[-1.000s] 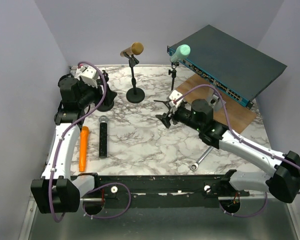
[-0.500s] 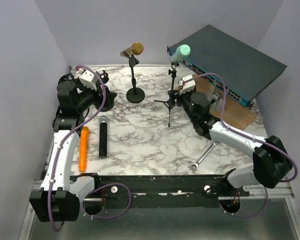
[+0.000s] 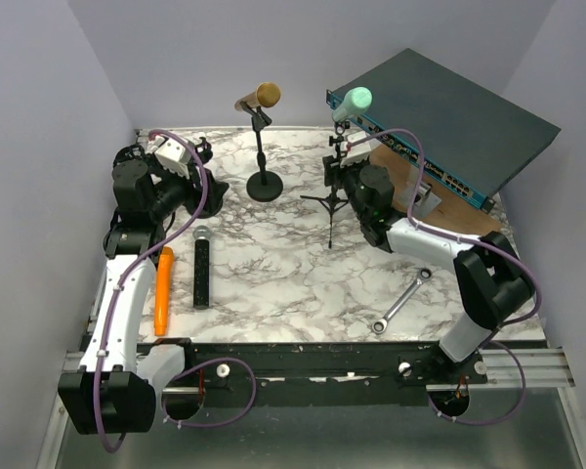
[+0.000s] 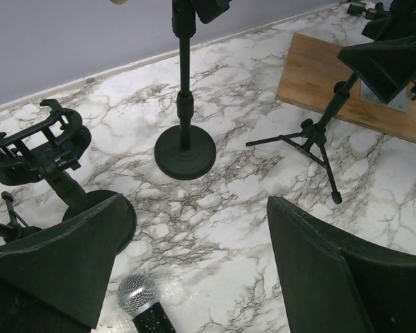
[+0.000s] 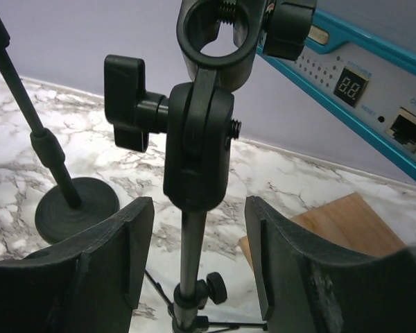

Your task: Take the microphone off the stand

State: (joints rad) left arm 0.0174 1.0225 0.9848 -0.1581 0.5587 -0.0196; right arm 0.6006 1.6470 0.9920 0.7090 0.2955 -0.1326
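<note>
A mint-green microphone sits in the clip of a black tripod stand at the back right. A gold microphone sits on a round-base stand at the back middle. My right gripper is open. One finger stands on each side of the tripod stand's pole, just below the clip joint, and neither touches it. In the right wrist view the mint microphone is above the frame. My left gripper is open and empty, hovering over the marble table at the back left.
A black microphone with a silver grille and an orange one lie at the front left. An empty shock-mount stand stands beside my left gripper. A wrench lies front right. A teal network switch rests over a wooden board.
My right arm swung from the table's middle back to the tripod stand, and its jaws have narrowed around the pole. My left arm barely shifted.
</note>
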